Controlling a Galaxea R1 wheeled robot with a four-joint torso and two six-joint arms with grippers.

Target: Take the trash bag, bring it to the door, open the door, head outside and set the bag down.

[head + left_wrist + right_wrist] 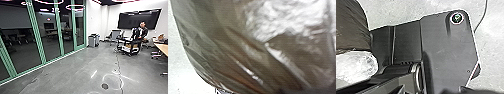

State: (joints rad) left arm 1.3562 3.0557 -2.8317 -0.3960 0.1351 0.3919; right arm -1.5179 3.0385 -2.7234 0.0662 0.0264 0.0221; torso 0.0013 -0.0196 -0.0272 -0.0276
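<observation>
Trash bag [240, 50] creased, shiny; long axis, pointing direction unclear; cannot tell fingers' state.

Has a dark grey plate [448, 50] with a rounded corner and a pale-rimmed round fitting [457, 18], greenish at centre. Includes a black bar [391, 83] beside a light curved band [416, 75].
</observation>
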